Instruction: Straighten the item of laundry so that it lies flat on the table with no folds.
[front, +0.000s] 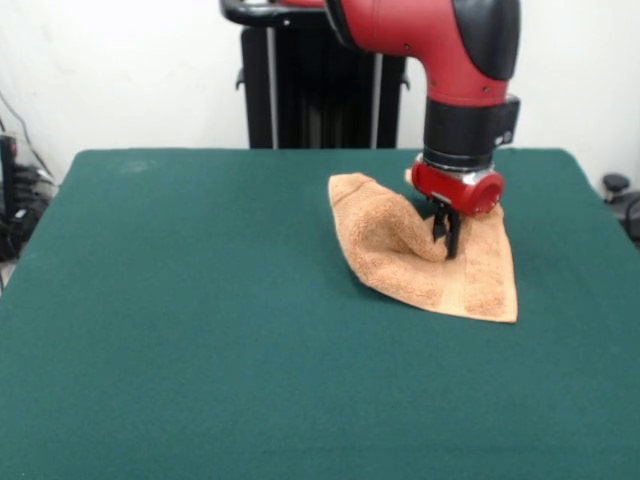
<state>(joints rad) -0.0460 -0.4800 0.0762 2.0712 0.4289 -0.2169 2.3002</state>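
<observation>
Table (200, 350) bears the rumpled towel (400, 245), fingers (446, 232) pinching a raised fold.

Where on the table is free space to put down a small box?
The table is bare left of the towel and along the near edge in front of it. It is crowded right of centre, where the gripper stands on the towel.
</observation>
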